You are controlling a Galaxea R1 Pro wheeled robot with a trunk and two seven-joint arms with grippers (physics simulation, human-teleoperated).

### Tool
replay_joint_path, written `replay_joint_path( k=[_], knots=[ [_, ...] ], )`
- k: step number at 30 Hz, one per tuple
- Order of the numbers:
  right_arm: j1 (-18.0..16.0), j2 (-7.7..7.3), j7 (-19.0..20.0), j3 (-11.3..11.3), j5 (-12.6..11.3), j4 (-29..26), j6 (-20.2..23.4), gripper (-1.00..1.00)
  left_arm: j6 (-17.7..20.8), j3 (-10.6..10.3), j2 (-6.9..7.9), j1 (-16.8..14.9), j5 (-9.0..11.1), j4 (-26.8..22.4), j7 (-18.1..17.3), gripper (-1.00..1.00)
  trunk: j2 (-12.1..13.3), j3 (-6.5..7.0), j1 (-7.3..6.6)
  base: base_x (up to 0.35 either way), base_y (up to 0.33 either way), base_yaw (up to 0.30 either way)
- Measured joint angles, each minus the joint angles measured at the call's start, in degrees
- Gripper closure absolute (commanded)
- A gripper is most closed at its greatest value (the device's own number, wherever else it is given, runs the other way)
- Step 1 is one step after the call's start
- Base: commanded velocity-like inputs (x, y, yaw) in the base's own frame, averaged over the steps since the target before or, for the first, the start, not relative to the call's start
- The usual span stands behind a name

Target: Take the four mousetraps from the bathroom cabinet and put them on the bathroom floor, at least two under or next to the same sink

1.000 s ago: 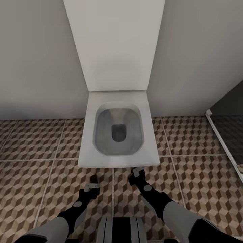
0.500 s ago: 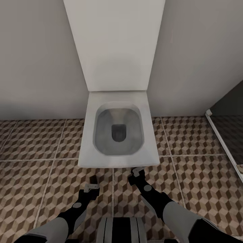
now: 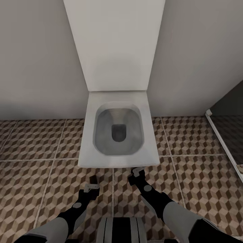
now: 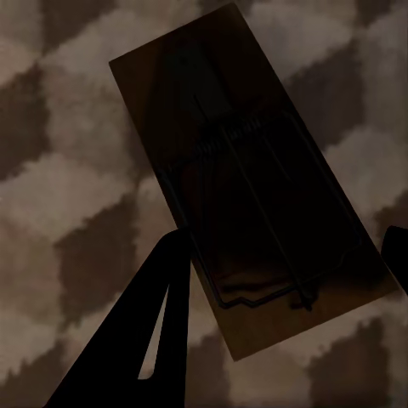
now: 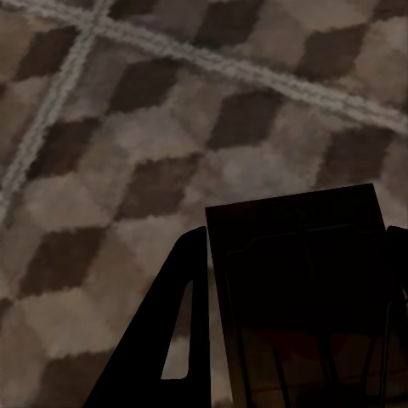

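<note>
Both of my grippers hang low over the bathroom floor [image 3: 37, 175], just in front of a white toilet. The left gripper [image 3: 91, 184] is shut on a mousetrap [image 4: 229, 161], a tan board with a dark wire spring and bar that stands between the two dark fingers [image 4: 161, 323] and juts out past them. My right gripper [image 3: 136, 172] is shut on a second mousetrap [image 5: 297, 255], whose dark board shows between its fingers [image 5: 183, 323] above the cube-patterned tiles [image 5: 127, 170]. The cabinet and the sink are out of view.
A white square toilet [image 3: 118, 135] with its lid up against the pale wall stands directly ahead. At the right edge runs a white frame [image 3: 222, 145] with a dark opening behind it. Tiled floor stretches to both sides of the toilet.
</note>
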Motion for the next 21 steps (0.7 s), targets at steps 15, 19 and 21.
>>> replay_joint_path(
  k=[15,19,21],
  knots=[
    [0.0,0.0,0.0,0.0,0.01,0.0,0.0,1.0,-0.01,0.0,-0.06,0.0,0.0,0.0,-0.03,1.0,0.0,0.0,0.0,0.0,0.0,0.0],
    [0.0,0.0,0.0,0.0,0.01,0.0,0.0,1.0,-0.01,0.0,-0.06,0.0,0.0,0.0,-0.01,1.0,0.0,0.0,0.0,0.0,0.0,0.0],
    [0.0,0.0,0.0,0.0,0.01,0.0,0.0,-1.0,-0.01,0.0,-0.07,0.0,0.0,0.0,-0.01,1.0,0.0,0.0,0.0,0.0,0.0,0.0]
  ],
)
